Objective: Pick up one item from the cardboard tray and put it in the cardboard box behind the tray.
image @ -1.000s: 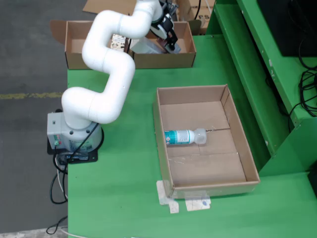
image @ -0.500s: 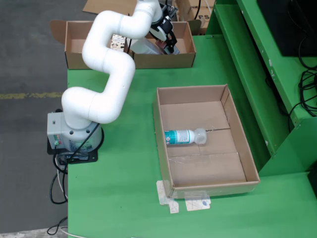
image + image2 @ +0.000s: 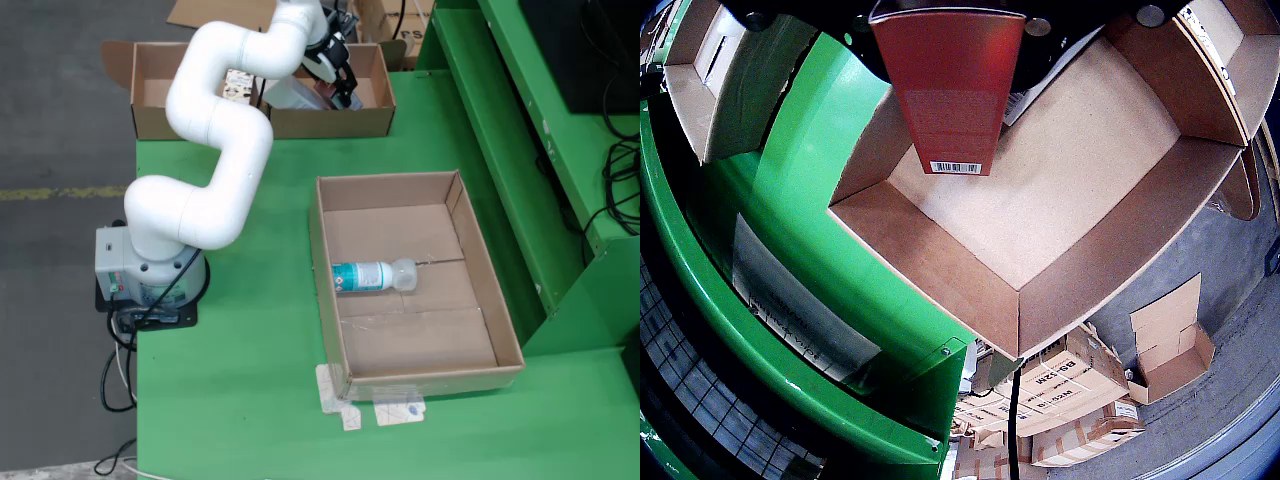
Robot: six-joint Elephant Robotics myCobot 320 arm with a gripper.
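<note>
In the overhead view my gripper (image 3: 336, 78) hangs over the cardboard box (image 3: 330, 123) behind the tray. It is shut on a red carton (image 3: 322, 98). In the wrist view the red carton (image 3: 950, 90), with a barcode at its lower end, hangs above the bare floor of the cardboard box (image 3: 1060, 200); dark finger parts show at the top edge on either side of it. The cardboard tray (image 3: 331, 300) lies in the middle of the green table. A clear bottle with a teal label (image 3: 372, 275) lies on its side in it.
A second open box (image 3: 150, 95) stands to the left of the first. The arm's base (image 3: 150, 270) sits at the table's left edge. A raised green frame (image 3: 500, 130) runs along the right. Tape patches (image 3: 375, 408) lie at the tray's front.
</note>
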